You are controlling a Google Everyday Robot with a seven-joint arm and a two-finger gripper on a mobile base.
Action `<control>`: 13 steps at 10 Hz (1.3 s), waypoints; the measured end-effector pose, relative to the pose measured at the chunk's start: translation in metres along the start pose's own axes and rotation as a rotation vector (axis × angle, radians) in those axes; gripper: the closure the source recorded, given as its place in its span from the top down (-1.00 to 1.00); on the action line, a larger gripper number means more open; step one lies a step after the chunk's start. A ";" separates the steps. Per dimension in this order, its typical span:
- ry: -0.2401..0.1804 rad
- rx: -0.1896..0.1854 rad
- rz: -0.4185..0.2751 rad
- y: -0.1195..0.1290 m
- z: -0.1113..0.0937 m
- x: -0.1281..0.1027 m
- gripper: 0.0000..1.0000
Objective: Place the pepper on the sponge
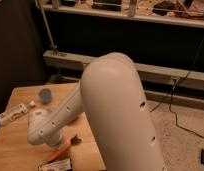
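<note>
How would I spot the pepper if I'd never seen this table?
Start at the wooden table on the left, under the big white arm. By the arm's lower end, where the gripper is hidden from view, lies the pepper: slim, orange, dark-stemmed, unlike the round blue cup farther back.

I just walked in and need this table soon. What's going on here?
The robot's white arm is bent low over the wooden table, blocking much of it. Its gripper is at the arm's low end, toward the table's near side, mostly hidden, right by the orange pepper. Whether it holds the pepper cannot be told. No sponge shows; a small blue cup stands further back.
</note>
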 end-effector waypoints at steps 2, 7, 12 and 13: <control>0.000 -0.009 0.000 0.001 0.002 0.000 -0.26; 0.008 -0.036 -0.014 -0.003 0.009 -0.003 -0.26; 0.004 -0.037 -0.055 -0.018 0.010 -0.017 -0.26; -0.001 -0.032 -0.068 -0.023 0.009 -0.023 -0.26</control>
